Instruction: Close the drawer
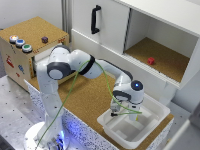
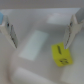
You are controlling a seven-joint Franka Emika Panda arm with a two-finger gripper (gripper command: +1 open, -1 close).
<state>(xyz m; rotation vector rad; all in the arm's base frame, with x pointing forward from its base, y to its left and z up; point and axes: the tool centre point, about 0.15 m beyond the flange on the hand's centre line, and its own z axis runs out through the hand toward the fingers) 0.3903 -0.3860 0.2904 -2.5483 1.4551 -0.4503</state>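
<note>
Progress toward closing the drawer [image 1: 31, 67] looks like none so far. The drawer belongs to the cork-topped box [image 1: 35, 31] at about ten o'clock in the exterior view; most of its front is hidden behind the arm's [image 1: 62, 67] shoulder, so I cannot tell how far it stands out, though a dark gap beside the box's near face suggests it is still open.

The gripper [image 1: 125, 111] is well away from it, down at about five o'clock, hanging low over the white tub [image 1: 117, 131], possibly just inside its rim. The wrist view shows the fingers [image 2: 11, 31] spread wide, holding nothing, with the tub's pale floor between them and a small yellow tag [image 2: 60, 54] lying close to one fingertip. That view is blurred, so what the tag is cannot be read.

Everything is left to do: the arm must lift clear of the tub, swing across the cork counter [image 1: 87, 97] toward ten o'clock, set itself against the drawer front and push it home. The white cabinet [image 1: 110, 25] at twelve o'clock and the red block [image 1: 150, 61] in its open bay play no part.
</note>
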